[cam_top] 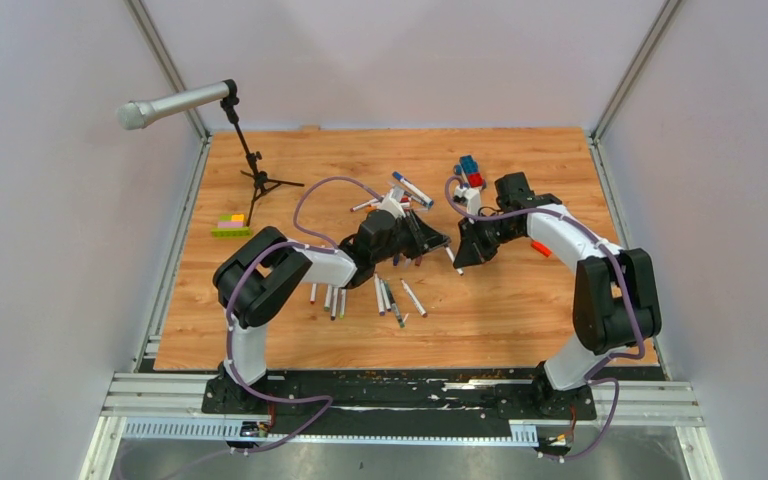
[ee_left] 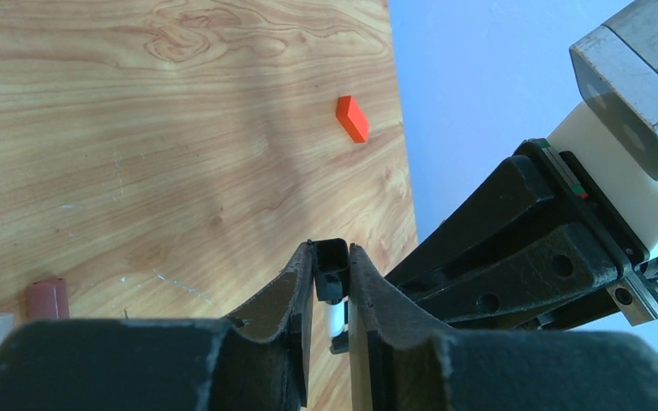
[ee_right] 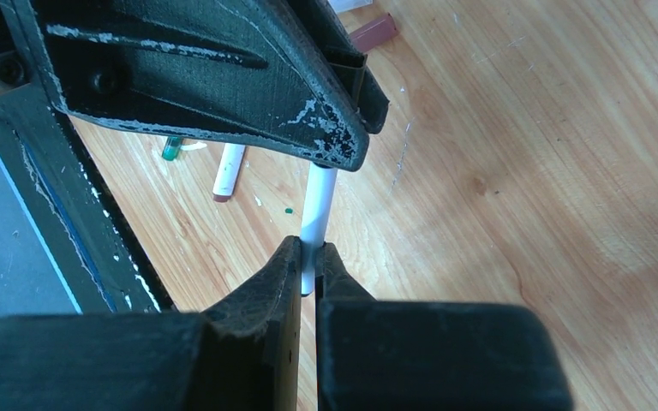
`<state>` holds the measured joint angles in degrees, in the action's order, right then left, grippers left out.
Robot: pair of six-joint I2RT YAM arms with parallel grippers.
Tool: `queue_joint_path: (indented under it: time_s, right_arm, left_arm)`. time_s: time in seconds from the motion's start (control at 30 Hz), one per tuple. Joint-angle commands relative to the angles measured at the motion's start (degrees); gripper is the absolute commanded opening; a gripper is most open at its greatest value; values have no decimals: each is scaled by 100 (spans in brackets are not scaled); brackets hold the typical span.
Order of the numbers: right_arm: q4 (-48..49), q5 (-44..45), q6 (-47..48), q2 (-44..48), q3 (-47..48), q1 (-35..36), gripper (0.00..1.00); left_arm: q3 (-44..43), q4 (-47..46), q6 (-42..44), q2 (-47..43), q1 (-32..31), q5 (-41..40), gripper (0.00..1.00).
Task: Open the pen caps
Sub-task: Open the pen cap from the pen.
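Meeting over the middle of the wooden table [cam_top: 520,310], both claws were seen on a single pen [ee_right: 320,201], which was held clear of the wood. The left gripper [ee_left: 331,248] was narrowed around the black pen cap [ee_left: 331,272], one finger pressed to each side of it, with a short piece of white barrel shown beneath. The right gripper [ee_right: 308,257] was pinched tight on the white barrel, further along from the cap. More pens [cam_top: 390,297] were scattered on the table beside the left arm. A reddish-brown cap [ee_left: 47,298] and an orange block [ee_left: 352,118] were seen lying on the wood, well apart.
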<state>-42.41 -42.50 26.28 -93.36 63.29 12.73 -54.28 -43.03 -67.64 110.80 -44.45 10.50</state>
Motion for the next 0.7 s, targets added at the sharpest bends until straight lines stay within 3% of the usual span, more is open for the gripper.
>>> queue_joint_path:
  time_s: [0.0, 0.1, 0.2, 0.3, 0.47, 0.63, 0.67]
  right_arm:
    - [-30, -338, 116, -16, 15, 51, 6]
    - [7, -409, 13, 10, 10, 54, 26]
    - [52, -528, -89, 3, 8, 54, 33]
    - [135, -586, -220, -4, -11, 54, 34]
    - [165, -672, -286, -128, -45, 51, 26]
    - [135, -697, -282, -241, -44, 54, 1]
    - [116, -724, -282, -251, -37, 54, 0]
  left_arm:
    - [-47, -171, 161, 61, -27, 33, 0]
    - [48, -255, 227, -53, -80, 54, 0]
    - [108, -319, 332, -172, -181, 40, 0]
    - [134, -334, 398, -248, -284, 4, 0]
    - [170, -561, 294, -268, -310, -88, 0]
    - [48, -515, 278, -385, -255, -293, 0]
    - [68, -513, 271, -445, -219, -380, 0]
